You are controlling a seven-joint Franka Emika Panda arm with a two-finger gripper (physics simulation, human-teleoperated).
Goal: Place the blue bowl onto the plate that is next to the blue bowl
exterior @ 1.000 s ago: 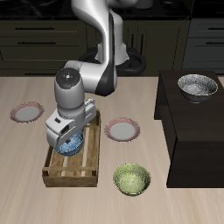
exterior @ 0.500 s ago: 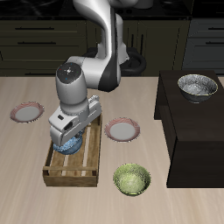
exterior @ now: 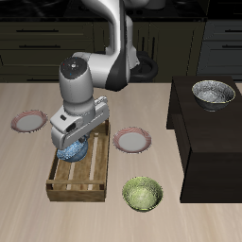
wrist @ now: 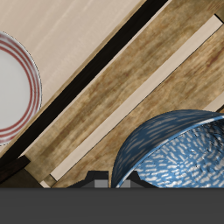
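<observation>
Nearest my camera, at about 5 o'clock from the gripper, I see the olive-green bowl (exterior: 143, 195) sitting on the table (exterior: 28, 180) just beside the wooden crate (exterior: 78, 179). My gripper (exterior: 72, 149) hangs over the crate's back end with its fingers closed on the rim of the blue bowl (exterior: 73, 152); in the wrist view the blue bowl (wrist: 175, 149) hangs tilted above the crate slats (wrist: 131, 92), and the fingers (wrist: 112, 178) pinch its edge. At 3 o'clock from the gripper, just outside the crate wall, lies the plate (exterior: 132, 141), with only that low wall between it and the bowl. At 9 o'clock, well apart, lies a second identical plate (exterior: 28, 121). Farther off at 2 o'clock stands a dark cabinet (exterior: 203, 142) with the grey-white patterned bowl (exterior: 214, 94) on top.
</observation>
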